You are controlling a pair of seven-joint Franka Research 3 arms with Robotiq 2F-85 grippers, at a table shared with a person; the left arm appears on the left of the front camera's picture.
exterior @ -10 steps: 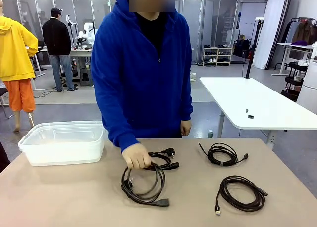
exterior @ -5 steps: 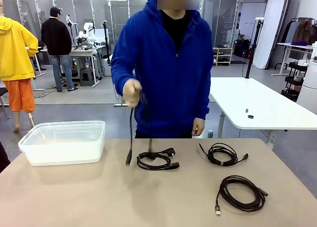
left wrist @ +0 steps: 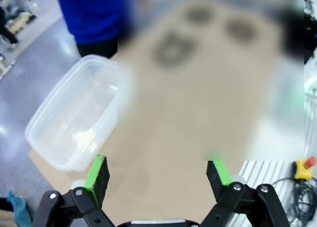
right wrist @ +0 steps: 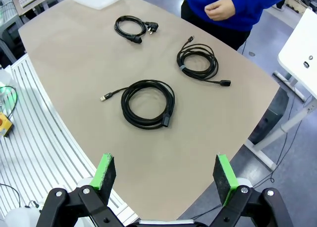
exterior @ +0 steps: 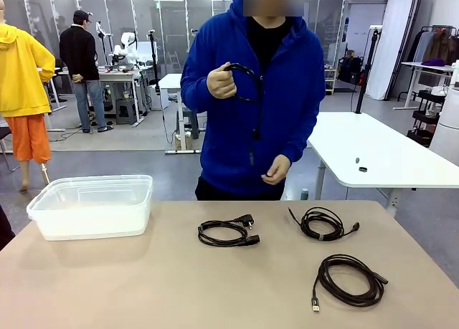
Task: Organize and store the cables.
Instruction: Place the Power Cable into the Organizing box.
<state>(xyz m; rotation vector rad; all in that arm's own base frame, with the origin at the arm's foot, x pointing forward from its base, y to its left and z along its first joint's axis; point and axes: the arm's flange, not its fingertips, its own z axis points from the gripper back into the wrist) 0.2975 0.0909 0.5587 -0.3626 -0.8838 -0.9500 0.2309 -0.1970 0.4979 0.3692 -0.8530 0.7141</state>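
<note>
The table top [exterior: 107, 286] across the lower frame looks smooth and matt, a beige surface with no glare. The bin [exterior: 93, 218] at left is cloudy translucent plastic with a soft sheen. The coiled cables [exterior: 224, 233] have matt black rubbery sheaths; the lower right cable [exterior: 348, 279] ends in a small bright metal tip [exterior: 315, 305]. The person's blue hoodie [exterior: 287, 92] is soft, dull cloth. In the right wrist view, the right gripper [right wrist: 164, 167] carries matt green pads [right wrist: 105, 170] on faintly shiny black fingers

Hanging above tan table [left wrist: 198, 118] with left gripper [left wrist: 157, 163] spread wide, gripping nothing. Showing clear plastic bin [left wrist: 74, 118] sitting at the table's left edge. Registering three cables [left wrist: 173, 49] as blurred dark coils farther off, well apart from the bin, with person in blue [left wrist: 94, 14] standing at the far side.
</note>
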